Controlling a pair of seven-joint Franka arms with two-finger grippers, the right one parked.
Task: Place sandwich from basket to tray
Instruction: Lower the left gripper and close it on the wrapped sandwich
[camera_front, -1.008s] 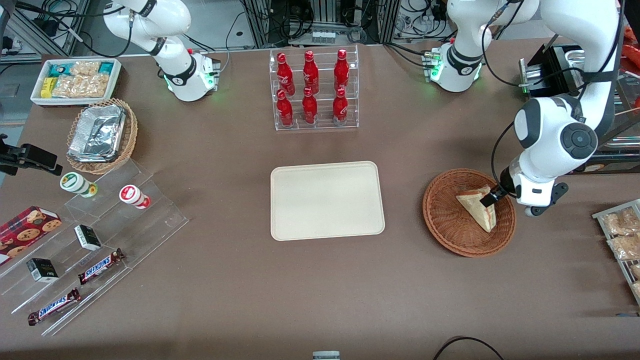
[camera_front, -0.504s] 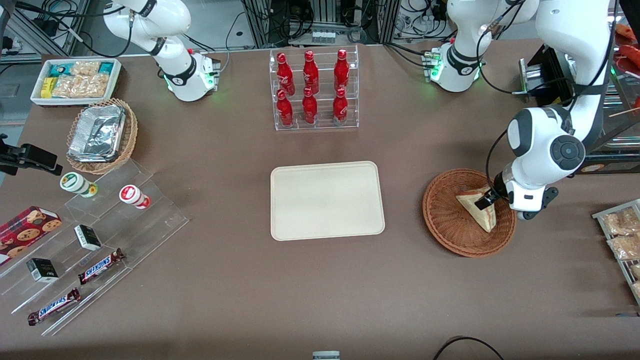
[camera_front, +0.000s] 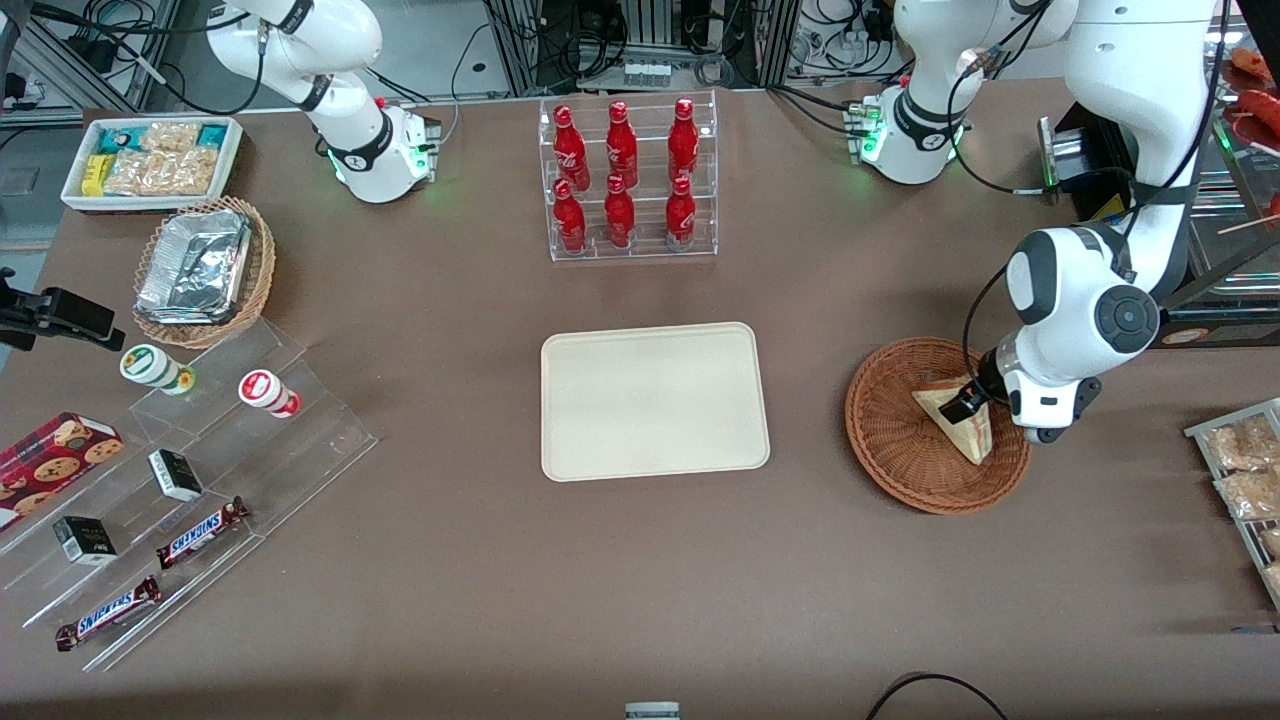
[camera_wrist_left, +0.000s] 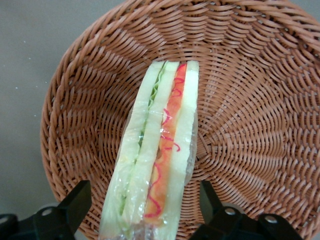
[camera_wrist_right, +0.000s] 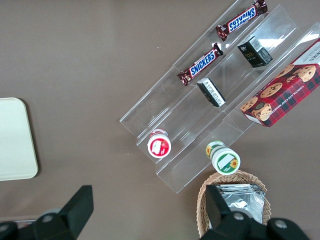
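— Left wrist view first: we see the claw (camera_wrist_left: 137, 210) with its fingers spread wide, one on each side of the sandwich (camera_wrist_left: 157, 150), neither visibly touching the wrap. The wedge lies in the reddish-brown wicker basket (camera_wrist_left: 80, 90), cut edge up, showing green and red layers.

— So we judge this to be the reach-and-straddle step, grasp not yet made. Nothing has left the basket.

— Agreed. Next we would need the fingers to close across the bread faces, gently, since soft bread in slick wrap could squash or slip. Then a lift high enough to clear the wicker rim, and a sideways carry to the tray (camera_front: 655, 400).

— Front view, going from near to far: the basket (camera_front: 900, 470) sits on the desk (camera_front: 640, 580) toward the working arm's end, the sandwich (camera_front: 962, 432) inside it, and the claw (camera_front: 965, 405) low over the wedge's farther part.

— The cream tray lies beside the basket, apart from it, toward the middle of the desk, with nothing on it.

— And the arm's pose: we see the forearm coming down from above, the wrist bent so the hand reaches into the basket nearly straight down.

— Farther still stands the rack of red bottles (camera_front: 625, 180), well clear of the carry path, as we judge it.
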